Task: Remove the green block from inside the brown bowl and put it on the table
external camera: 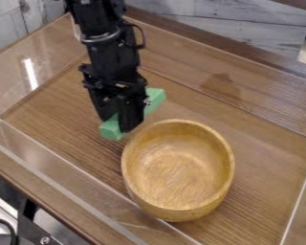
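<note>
The green block [111, 128] is out of the brown bowl [179, 172] and sits just beside it, on the side toward the robot arm [99, 36]. The gripper [122, 120] is closed on it, with a bright green end showing on either side of the dark fingers. The bowl stands upright on the tabletop [232, 88], its inside bare wood. Whether the block's underside already rests on the tabletop or hangs a little above it, I cannot tell from this angle — the fingers hide most of its middle.

Judging by this, the lifting-out part is done and the step in hand is the setting down. The next move calls for making sure the block is down on the wood, lowering it gently if any gap remains, then spreading the fingers enough to free both sides. After that the gripper should rise straight up before it swings away.

The bowl's rim is the thing to mind. It is close to the block and the fingers, so opening wide or drifting toward it could nudge the bowl — or leave the block leaning on its wall rather than lying flat.
</note>
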Robot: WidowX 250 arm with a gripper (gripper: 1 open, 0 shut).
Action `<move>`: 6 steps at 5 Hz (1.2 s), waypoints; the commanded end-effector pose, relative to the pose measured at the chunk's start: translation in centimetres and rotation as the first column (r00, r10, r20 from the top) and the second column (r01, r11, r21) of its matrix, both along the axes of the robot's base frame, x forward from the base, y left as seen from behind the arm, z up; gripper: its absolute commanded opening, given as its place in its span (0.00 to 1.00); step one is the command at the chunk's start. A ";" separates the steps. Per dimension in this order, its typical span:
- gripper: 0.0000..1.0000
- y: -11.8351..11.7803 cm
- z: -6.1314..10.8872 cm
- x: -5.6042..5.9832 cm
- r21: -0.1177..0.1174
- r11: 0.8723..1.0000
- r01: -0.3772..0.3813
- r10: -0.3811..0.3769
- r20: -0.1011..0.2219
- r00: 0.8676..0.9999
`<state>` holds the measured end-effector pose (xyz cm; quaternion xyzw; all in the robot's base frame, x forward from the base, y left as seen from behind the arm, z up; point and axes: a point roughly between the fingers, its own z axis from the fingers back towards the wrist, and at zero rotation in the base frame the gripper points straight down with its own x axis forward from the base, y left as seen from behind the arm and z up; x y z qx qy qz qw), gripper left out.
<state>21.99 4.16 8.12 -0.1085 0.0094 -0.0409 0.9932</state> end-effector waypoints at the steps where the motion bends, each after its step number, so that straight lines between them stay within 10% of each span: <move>1: 0.00 0.7 1.0 1.0 0.009 1.000 -0.010 0.010 0.051 0.999; 6: 0.00 1.0 0.8 1.4 -0.012 1.000 0.001 0.000 0.055 0.998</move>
